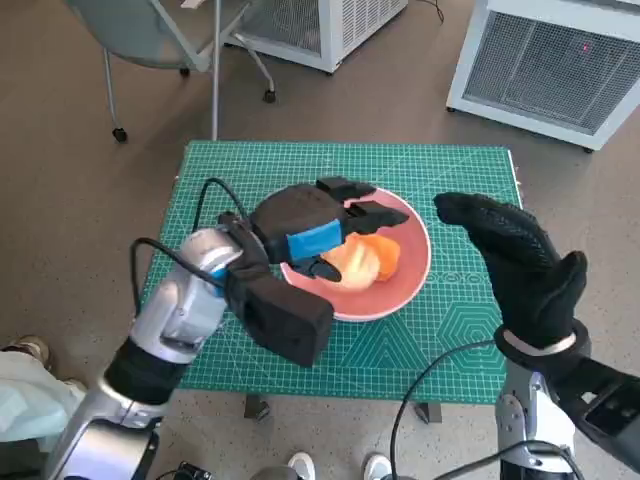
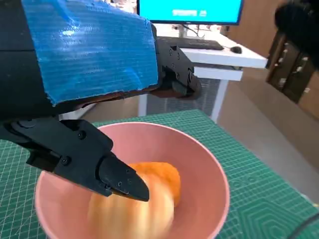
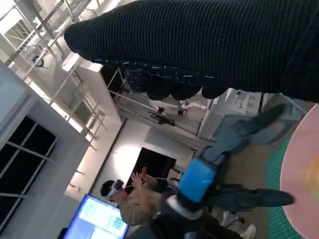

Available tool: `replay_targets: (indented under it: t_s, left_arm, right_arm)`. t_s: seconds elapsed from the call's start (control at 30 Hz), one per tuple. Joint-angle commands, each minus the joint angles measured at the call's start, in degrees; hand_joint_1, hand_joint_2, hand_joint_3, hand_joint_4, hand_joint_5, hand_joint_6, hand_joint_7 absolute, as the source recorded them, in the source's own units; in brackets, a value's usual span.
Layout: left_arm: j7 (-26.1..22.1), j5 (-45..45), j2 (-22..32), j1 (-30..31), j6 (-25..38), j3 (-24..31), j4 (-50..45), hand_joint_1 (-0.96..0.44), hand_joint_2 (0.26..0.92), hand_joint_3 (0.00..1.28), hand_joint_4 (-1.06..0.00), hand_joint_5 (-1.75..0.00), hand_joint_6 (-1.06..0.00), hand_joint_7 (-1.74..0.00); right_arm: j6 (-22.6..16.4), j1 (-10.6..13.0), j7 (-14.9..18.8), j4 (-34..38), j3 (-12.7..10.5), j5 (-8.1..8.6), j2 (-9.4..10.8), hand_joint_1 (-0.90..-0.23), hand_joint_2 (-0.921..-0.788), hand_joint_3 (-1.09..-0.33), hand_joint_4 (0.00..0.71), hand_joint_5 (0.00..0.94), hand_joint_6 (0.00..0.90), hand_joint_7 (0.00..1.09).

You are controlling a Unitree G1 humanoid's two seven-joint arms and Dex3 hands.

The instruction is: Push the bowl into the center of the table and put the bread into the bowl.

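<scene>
Surface: green cutting mat (image 1: 440,330) on table.
Bowl: pink bowl (image 1: 405,285), holds orange bread (image 1: 368,258).
Left hand (image 1: 310,225): spread over bowl, empty.
Right hand (image 1: 515,260): raised beside bowl, fingers apart, empty.

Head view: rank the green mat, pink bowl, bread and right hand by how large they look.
1. Green mat.
2. Pink bowl and right hand: look alike, and the raised hand may sit nearer the camera, so unranked.
3. Bread, smallest.

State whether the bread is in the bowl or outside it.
In it: the bread lies inside the pink bowl, below the left hand's fingers; the left wrist view shows the rim encircling it.
</scene>
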Motion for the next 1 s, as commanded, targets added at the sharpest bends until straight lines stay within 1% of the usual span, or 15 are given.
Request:
replay_targets:
  t_s: [0.03, 0.13, 0.23, 0.3, 0.43, 0.53, 0.63, 0.67, 0.7, 0.73, 0.77, 0.8, 0.83, 0.9, 1.0]
  left_arm:
    - [-1.7, -3.7, 1.5, 0.7, -1.1, 2.4, -0.8, -0.46, 0.857, 0.01, -0.01, 0.0, -0.22, 0.0]
    - [-3.4, -7.9, 1.9, 0.3, -1.8, 4.5, 0.1, -0.48, 0.859, 0.01, 0.0, 0.0, -0.21, 0.0]
    - [-4.9, -11.9, 2.2, 0.0, -2.6, 6.4, 1.1, -0.54, 0.868, 0.01, 0.0, 0.0, -0.19, 0.0]
    - [-6.4, -15.9, 2.1, -0.2, -3.3, 8.1, 2.4, -0.61, 0.879, 0.01, 0.0, 0.0, -0.18, 0.0]
    - [-8.7, -23.0, 1.1, -0.5, -5.5, 11.1, 5.6, -0.69, 0.894, 0.02, 0.0, 0.0, -0.18, 0.0]
    - [-9.1, -27.8, -0.5, -0.5, -9.0, 13.5, 8.8, -0.73, 0.91, 0.04, 0.0, 0.0, -0.18, 0.0]
    - [-8.4, -30.0, -1.8, -0.6, -13.2, 15.0, 11.5, -0.77, 0.918, 0.14, 0.0, 0.0, -0.19, -0.01]
    - [-7.9, -31.1, -2.9, -0.8, -15.4, 15.9, 13.1, -0.79, 0.919, 0.2, 0.0, 0.0, -0.19, -0.01]
    - [-7.6, -32.0, -3.7, -1.0, -17.0, 16.5, 14.3, -0.8, 0.92, 0.28, 0.0, 0.0, -0.19, -0.01]
    - [-7.3, -33.6, -4.9, -1.1, -18.2, 17.4, 15.4, -0.81, 0.92, 0.32, 0.0, 0.0, -0.19, -0.01]
    - [-7.2, -34.6, -5.8, -1.3, -19.2, 18.0, 16.2, -0.82, 0.92, 0.38, 0.0, 0.0, -0.2, -0.01]
    - [-6.8, -35.9, -6.8, -1.3, -19.7, 18.8, 16.6, -0.82, 0.92, 0.4, 0.0, 0.0, -0.2, -0.01]
    - [-6.5, -36.8, -7.6, -1.3, -20.3, 19.3, 17.0, -0.83, 0.921, 0.46, -0.01, -0.01, -0.21, -0.02]
    - [-5.0, -38.6, -9.5, -1.2, -20.8, 20.5, 16.9, -0.84, 0.921, 0.51, -0.03, -0.01, -0.22, -0.03]
    - [-3.3, -41.3, -12.0, -0.4, -19.9, 21.9, 15.4, -0.84, 0.921, 0.54, -0.06, -0.02, -0.23, -0.04]
  right_arm:
    - [0.9, 0.0, -0.6, 0.2, -0.4, -0.32, -0.7, -0.634, -0.921, -0.727, 0.004, 0.002, -0.001, 0.32]
    - [1.1, -0.6, -0.7, 0.3, -0.7, -0.1, -1.0, -0.634, -0.921, -0.725, 0.006, 0.003, -0.001, 0.32]
    - [1.2, -1.1, -0.8, 0.2, -0.9, -0.07, -1.2, -0.635, -0.921, -0.72, 0.008, 0.004, -0.001, 0.32]
    - [1.2, -1.4, -1.1, 0.0, -1.0, -0.41, -1.4, -0.637, -0.921, -0.715, 0.011, 0.005, -0.001, 0.33]
    - [1.1, -2.3, -1.7, 0.2, -1.3, -1.06, -1.8, -0.643, -0.921, -0.706, 0.013, 0.005, -0.001, 0.34]
    - [1.0, -3.1, -2.5, 0.2, -1.7, -2.01, -2.3, -0.645, -0.921, -0.697, 0.016, 0.006, -0.001, 0.34]
    - [1.1, -3.7, -3.4, -0.2, -2.0, -2.96, -2.7, -0.65, -0.921, -0.692, 0.022, 0.008, -0.001, 0.36]
    - [1.1, -4.1, -3.8, -0.4, -2.2, -3.47, -3.0, -0.652, -0.921, -0.691, 0.025, 0.009, -0.001, 0.37]
    - [1.2, -4.4, -4.1, -0.6, -2.3, -3.82, -3.1, -0.655, -0.921, -0.69, 0.029, 0.011, -0.001, 0.38]
    - [1.3, -4.8, -4.5, -0.8, -2.4, -4.18, -3.3, -0.656, -0.921, -0.689, 0.031, 0.011, -0.001, 0.38]
    - [1.3, -5.1, -4.8, -1.0, -2.5, -4.4, -3.5, -0.659, -0.921, -0.687, 0.034, 0.012, -0.001, 0.39]
    - [1.4, -5.5, -5.1, -1.2, -2.6, -4.63, -3.7, -0.66, -0.921, -0.687, 0.035, 0.012, -0.001, 0.4]
    - [1.4, -5.8, -5.3, -1.3, -2.6, -4.79, -3.9, -0.661, -0.921, -0.684, 0.039, 0.012, -0.001, 0.41]
    - [1.4, -6.8, -5.8, -1.6, -2.7, -5.2, -4.3, -0.664, -0.921, -0.682, 0.042, 0.012, -0.001, 0.42]
    - [1.5, -8.5, -6.2, -1.5, -2.7, -5.53, -4.7, -0.666, -0.921, -0.679, 0.044, 0.012, -0.001, 0.42]
